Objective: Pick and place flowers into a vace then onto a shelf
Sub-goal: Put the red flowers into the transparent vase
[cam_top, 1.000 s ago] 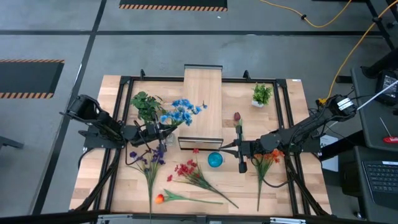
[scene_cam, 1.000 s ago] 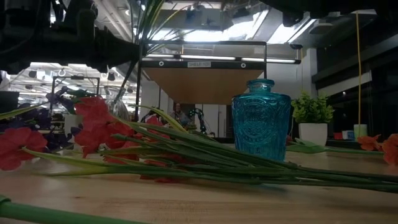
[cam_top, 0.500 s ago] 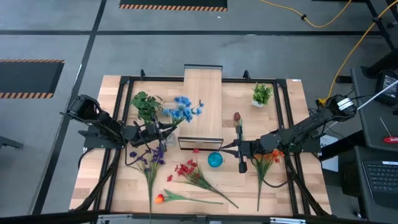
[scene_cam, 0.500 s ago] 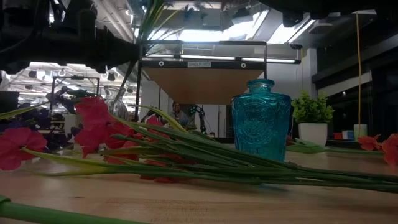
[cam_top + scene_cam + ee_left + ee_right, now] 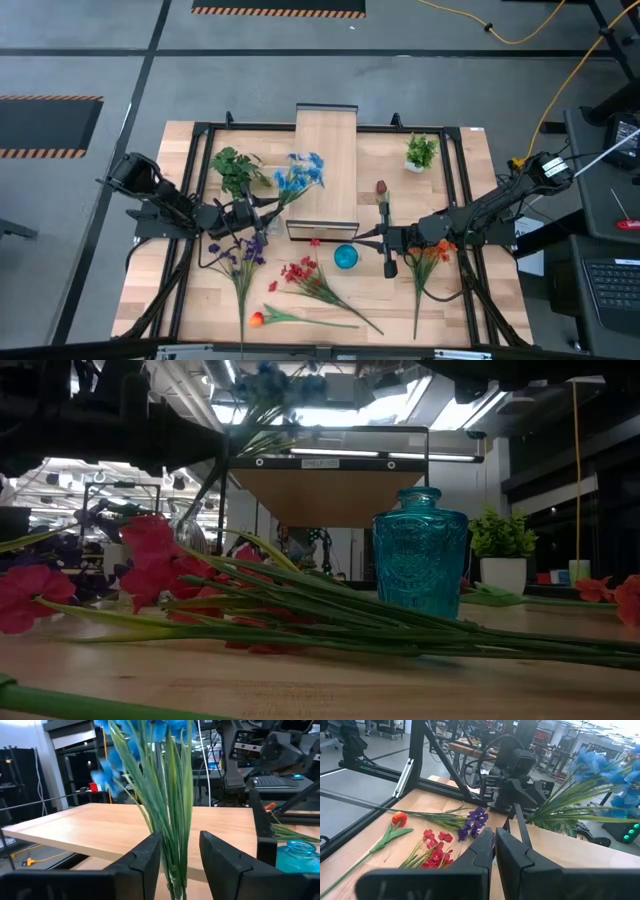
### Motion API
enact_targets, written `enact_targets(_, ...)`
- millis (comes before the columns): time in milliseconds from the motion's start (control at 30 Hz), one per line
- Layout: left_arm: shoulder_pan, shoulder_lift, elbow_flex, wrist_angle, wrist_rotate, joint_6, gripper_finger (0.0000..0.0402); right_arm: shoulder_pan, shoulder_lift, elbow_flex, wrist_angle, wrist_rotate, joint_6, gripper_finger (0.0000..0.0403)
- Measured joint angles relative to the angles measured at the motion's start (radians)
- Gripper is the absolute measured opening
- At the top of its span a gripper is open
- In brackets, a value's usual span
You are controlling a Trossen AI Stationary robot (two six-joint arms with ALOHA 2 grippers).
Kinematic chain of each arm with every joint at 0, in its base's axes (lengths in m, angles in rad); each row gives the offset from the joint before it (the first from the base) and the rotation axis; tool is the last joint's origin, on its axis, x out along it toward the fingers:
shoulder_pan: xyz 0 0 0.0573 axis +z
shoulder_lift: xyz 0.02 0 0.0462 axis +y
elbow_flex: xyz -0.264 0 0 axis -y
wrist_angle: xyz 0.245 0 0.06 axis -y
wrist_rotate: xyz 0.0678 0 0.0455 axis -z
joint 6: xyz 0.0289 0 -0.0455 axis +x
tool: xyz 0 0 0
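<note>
The left gripper (image 5: 177, 852) hovers beside the shelf (image 5: 327, 165), jaws apart around the green stems of the blue flowers (image 5: 300, 172), which rise upright between its fingers; whether they touch is hard to tell. The right gripper (image 5: 494, 851) waits near the blue vase (image 5: 346, 257), jaws together.

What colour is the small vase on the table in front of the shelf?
Teal blue glass vase with an embossed pattern; clearest in the low view.
</note>
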Motion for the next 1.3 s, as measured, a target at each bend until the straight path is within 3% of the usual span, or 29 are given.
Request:
enact_targets(567, -0.051, 0.000, 0.000, 0.000, -0.070, 0.020, 0.0128, 0.000, 0.000, 0.000, 0.000, 0.000, 0.000, 0.0025)
enact_targets(833, -0.101, -0.001, 0.000, 0.006, -0.124, 0.064, 0.0088, 0.000, 0.000, 0.000, 0.000, 0.000, 0.000, 0.0026)
enact_targets(1000, -0.131, -0.001, 0.000, 0.007, -0.209, 0.072, 0.0071, 0.000, 0.000, 0.000, 0.000, 0.000, 0.000, 0.0026)
enact_targets(1300, -0.185, -0.031, 0.011, 0.022, -0.328, 0.179, 0.0077, 0.000, 0.000, 0.000, 0.000, 0.000, 0.000, 0.0026)
